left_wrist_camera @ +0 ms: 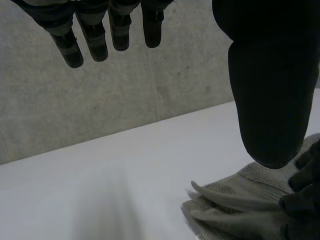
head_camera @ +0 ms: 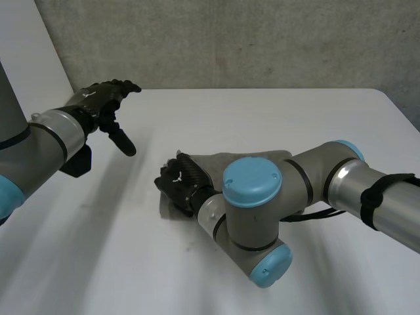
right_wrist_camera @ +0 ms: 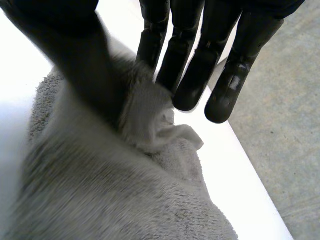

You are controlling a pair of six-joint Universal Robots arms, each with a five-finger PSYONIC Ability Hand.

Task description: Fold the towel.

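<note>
So the bench [head_camera: 262, 118] is a plain white one, smooth matte top. Sitting right on it, roughly in the middle, there's a grey terry towel [head_camera: 226, 157], bunched up, with layered folds stacked along one end.

Soft, even light keeps the white table [head_camera: 216, 111] bright without glare in the head view. In the right wrist view the table glares pure white at 9 o'clock (the grey towel [right_wrist_camera: 125, 190] beside it keeps its tone), and the right hand [left_wrist_camera: 270, 85] hangs as a black silhouette against the table and towel.
</note>
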